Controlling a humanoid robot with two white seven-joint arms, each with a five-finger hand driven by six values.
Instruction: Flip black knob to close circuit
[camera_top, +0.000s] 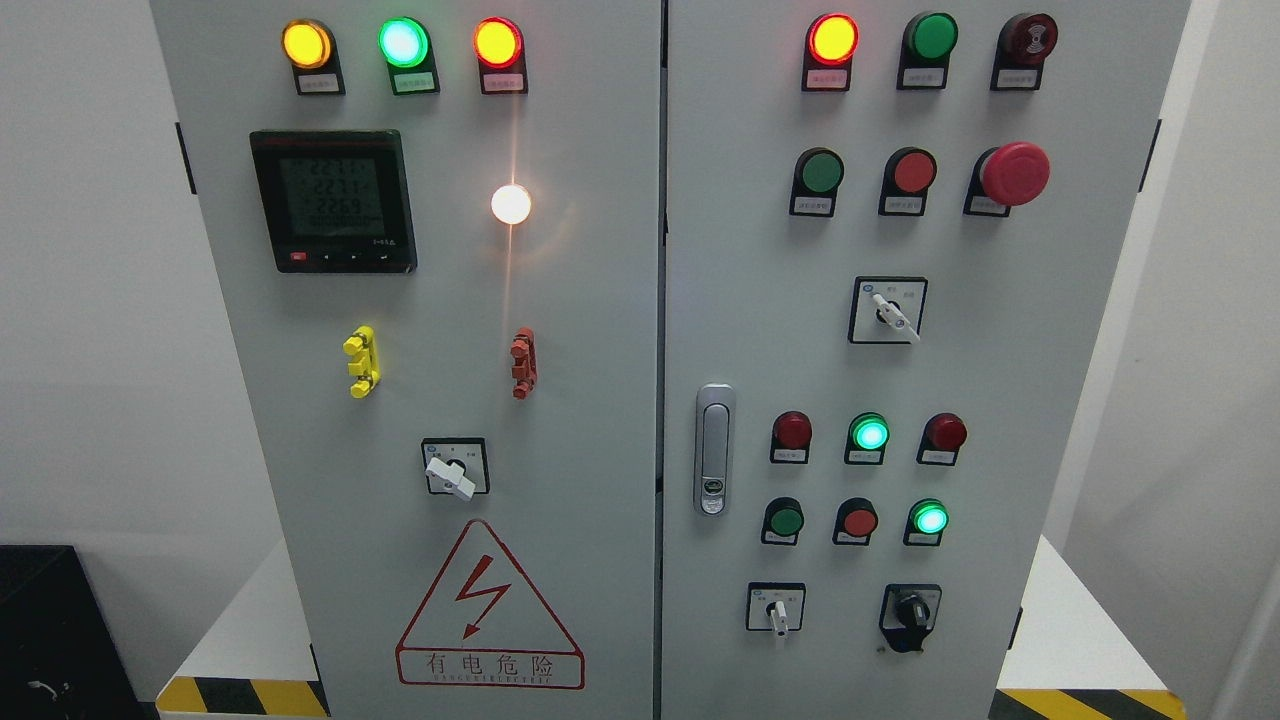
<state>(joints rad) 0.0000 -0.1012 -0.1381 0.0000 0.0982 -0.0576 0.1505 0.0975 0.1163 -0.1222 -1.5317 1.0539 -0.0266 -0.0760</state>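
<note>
A grey electrical cabinet (600, 400) with two doors fills the head view. The black knob (911, 610) sits on its black plate at the lower right of the right door, with its pointer roughly upright. Left of it is a white-handled selector switch (777, 611). Neither of my hands nor any arm shows in the picture.
The right door carries rows of red and green lamps and buttons, a red mushroom stop button (1014, 172), a white selector (892, 314) and a door latch (713, 450). The left door holds a meter (333, 200), a white selector (452, 473) and a warning triangle (488, 610).
</note>
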